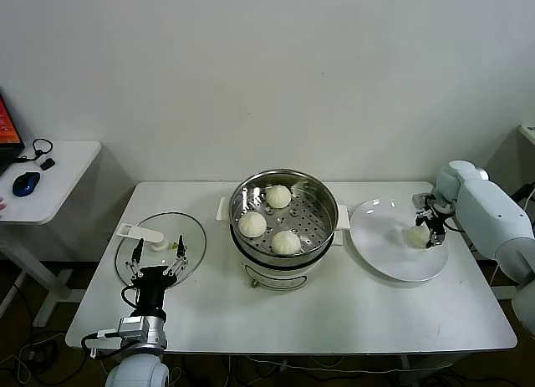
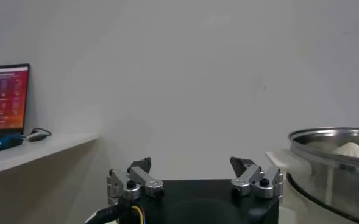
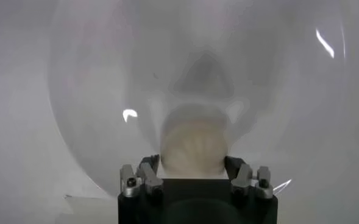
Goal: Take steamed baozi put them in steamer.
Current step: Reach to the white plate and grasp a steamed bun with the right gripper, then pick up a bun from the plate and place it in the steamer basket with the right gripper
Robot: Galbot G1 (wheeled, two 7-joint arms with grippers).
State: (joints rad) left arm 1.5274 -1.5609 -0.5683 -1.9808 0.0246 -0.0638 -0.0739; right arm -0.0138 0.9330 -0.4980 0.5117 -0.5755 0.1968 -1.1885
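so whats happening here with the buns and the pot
The robot is moving steamed baozi into the steamer at the middle of the table. Three buns already sit on its perforated floor. The right tool is down on the white plate, its fingers on either side of the last bun, which still rests on the plate. The left tool waits open over the glass lid near the table's left end.

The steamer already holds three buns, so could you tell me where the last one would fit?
The steamer floor is bare on its right side, between the back bun, the front bun and the rim. The left side is crowded by the third bun.
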